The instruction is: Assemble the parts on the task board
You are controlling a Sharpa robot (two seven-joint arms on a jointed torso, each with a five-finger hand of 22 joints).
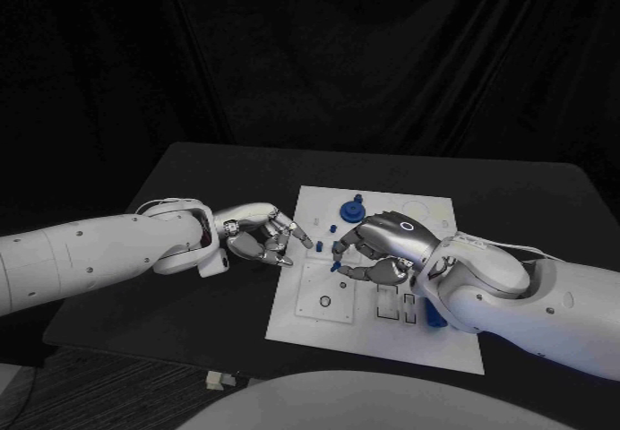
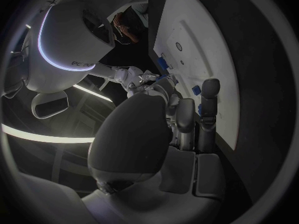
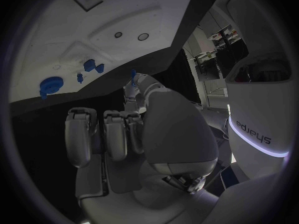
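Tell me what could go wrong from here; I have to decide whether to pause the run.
1. Both hands crowd the same stretch of the task board: the left hand and the right hand sit close and could collide.
2. The right hand hovers just beside the blue gear and could knock it over.
3. The right arm covers a blue part at the board's edge and might sweep it off.

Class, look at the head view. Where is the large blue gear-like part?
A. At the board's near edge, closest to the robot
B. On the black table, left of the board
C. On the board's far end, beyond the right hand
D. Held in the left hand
C: the blue part sits on the far end of the board, just beyond the right hand; the left hand hovers at the board's left edge without it.
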